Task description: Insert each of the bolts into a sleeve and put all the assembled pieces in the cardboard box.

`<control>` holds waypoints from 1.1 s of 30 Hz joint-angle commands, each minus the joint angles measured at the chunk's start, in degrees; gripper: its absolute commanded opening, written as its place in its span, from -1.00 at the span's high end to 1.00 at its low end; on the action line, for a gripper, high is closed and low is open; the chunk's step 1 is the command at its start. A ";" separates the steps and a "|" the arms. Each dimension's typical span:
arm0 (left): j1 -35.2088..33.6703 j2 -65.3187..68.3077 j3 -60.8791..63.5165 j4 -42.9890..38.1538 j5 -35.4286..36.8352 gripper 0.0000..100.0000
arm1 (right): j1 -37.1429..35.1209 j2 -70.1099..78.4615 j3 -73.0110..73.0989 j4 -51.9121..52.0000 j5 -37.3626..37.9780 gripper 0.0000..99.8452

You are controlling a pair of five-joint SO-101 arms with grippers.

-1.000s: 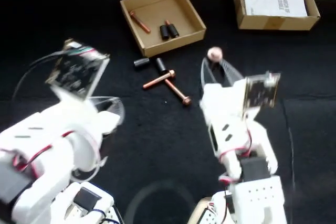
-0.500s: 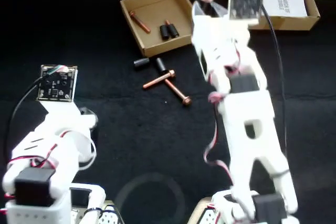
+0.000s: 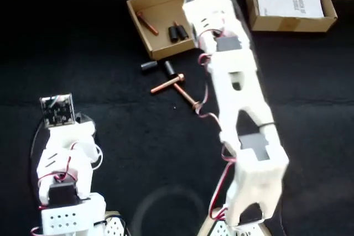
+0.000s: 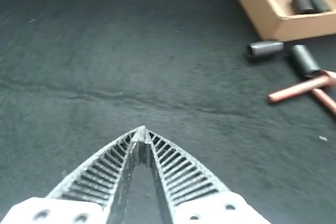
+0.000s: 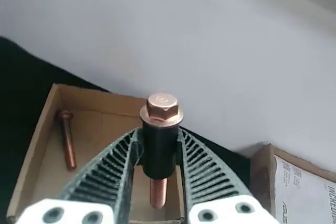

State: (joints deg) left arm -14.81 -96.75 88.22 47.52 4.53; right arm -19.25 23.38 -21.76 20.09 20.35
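- One bolt (image 5: 160,109), seated in a black sleeve (image 5: 157,150), is pinched between the fingers of the right gripper (image 5: 158,136). Its copper head points up, and it hangs above the cardboard box (image 5: 46,129).
- Within the last second the right arm (image 3: 238,92) has stretched from mid-table out to the far box, carrying the piece. Letting go over the box looks like the next step.
- Empty and pressed together, the left gripper (image 4: 140,134) has drawn back to the near left.
- Two loose bolts (image 3: 166,85) and two bare sleeves (image 3: 149,65) lie on the black table (image 3: 99,37) just near of the box, unassembled. A lone bolt (image 3: 147,22) already lies inside without a sleeve.
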 commanded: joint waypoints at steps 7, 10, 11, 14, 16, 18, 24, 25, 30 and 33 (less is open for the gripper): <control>-3.65 -6.99 8.92 -4.92 0.00 0.98 | -4.09 7.78 -7.08 -1.45 6.95 0.99; -3.65 -6.99 8.92 -4.92 0.09 0.98 | -5.23 8.66 -7.08 2.24 11.16 0.99; -3.65 -6.99 8.92 -4.75 0.09 0.98 | -6.02 8.66 -7.08 5.23 11.87 0.99; -3.65 -7.25 8.92 -4.66 0.26 0.98 | -8.22 8.84 -7.25 13.23 12.31 0.99; -3.82 -7.43 8.92 -4.57 2.90 0.98 | -9.10 9.36 -7.16 13.41 12.40 0.99; -3.82 -7.52 8.92 -3.96 5.71 0.98 | -9.63 11.21 -7.43 12.26 13.10 0.99; -3.82 -7.60 8.92 0.26 8.00 0.98 | -10.07 17.27 -7.69 6.99 25.76 0.99; -3.82 -7.60 8.92 0.97 8.18 0.98 | -10.07 18.07 -7.69 4.70 26.99 0.99; -3.82 -7.69 8.92 1.85 8.09 0.98 | -10.07 20.97 -7.69 -9.10 34.73 0.99; -3.82 -7.69 8.92 1.93 8.09 0.98 | -10.15 20.88 -7.78 -13.58 38.33 0.99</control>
State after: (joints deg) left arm -17.89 -103.52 96.13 49.10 12.26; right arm -29.27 46.07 -25.71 12.09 55.16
